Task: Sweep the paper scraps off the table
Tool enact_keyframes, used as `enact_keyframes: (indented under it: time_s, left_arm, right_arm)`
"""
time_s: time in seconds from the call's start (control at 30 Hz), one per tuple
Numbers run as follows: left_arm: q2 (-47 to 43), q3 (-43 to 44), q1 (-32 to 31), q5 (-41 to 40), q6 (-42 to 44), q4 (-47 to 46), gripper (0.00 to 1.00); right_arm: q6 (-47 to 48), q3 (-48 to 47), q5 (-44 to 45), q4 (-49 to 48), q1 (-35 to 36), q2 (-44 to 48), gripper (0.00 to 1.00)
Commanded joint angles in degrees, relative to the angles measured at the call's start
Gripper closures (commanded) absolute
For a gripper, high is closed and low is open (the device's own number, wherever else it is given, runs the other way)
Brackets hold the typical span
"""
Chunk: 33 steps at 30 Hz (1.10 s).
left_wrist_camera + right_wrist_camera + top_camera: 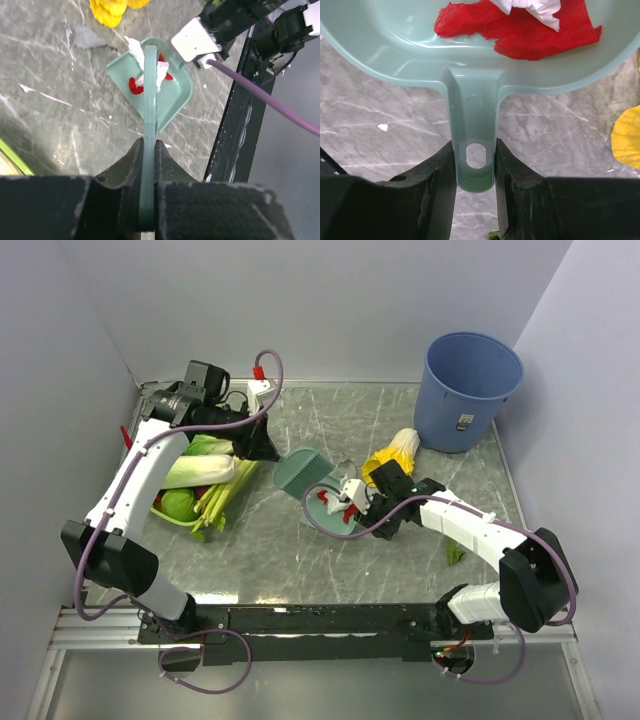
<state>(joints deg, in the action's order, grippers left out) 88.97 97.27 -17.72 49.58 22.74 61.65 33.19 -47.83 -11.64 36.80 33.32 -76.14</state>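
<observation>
My left gripper [147, 145] is shut on the thin handle of a pale green brush [300, 470], which I see edge-on in the left wrist view. My right gripper [475, 145] is shut on the handle of a pale green dustpan [470, 70]. The brush hangs over the dustpan [330, 512] near the middle of the table [280, 560]. Red paper scraps [520, 30] and a white one [535, 7] lie inside the pan. A greyish scrap [85, 36] lies on the table beside the yellow vegetable. A small green bit [455, 555] lies by the right arm.
A blue bin [468, 390] stands at the back right corner. A yellow-and-white frilly vegetable [395, 455] lies just behind the dustpan. Leafy green vegetables [205, 485] are piled at the left under the left arm. Pale walls close in the table.
</observation>
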Motion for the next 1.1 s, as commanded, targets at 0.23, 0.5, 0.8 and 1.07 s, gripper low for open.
enact_keyframes:
  time_s: [0.23,0.5,0.8,1.07]
  left_arm:
    - [-7.8,-7.1,0.8,-13.0,-11.6,-21.7,0.99]
    - [-9.9,-13.3,0.8,-28.0,-17.5,-32.6,0.99]
    - [-7.7,-15.2,0.8,-24.5,-20.0,-33.2,0.99]
    - [-6.8,-17.3,0.8,-21.8,-21.2,-33.8,0.99]
  right_arm:
    - [-4.3,-9.1,-3.9,4.8,-0.7,0.8,1.0]
    - [-2.3,-7.8,-2.6,6.4,-1.4,9.0,1.0]
    - [-3.3,-12.8,-2.3,9.1,-2.8,15.0,1.0]
    - [-7.0,-26.9,0.8,8.3,-8.1,11.7,1.0]
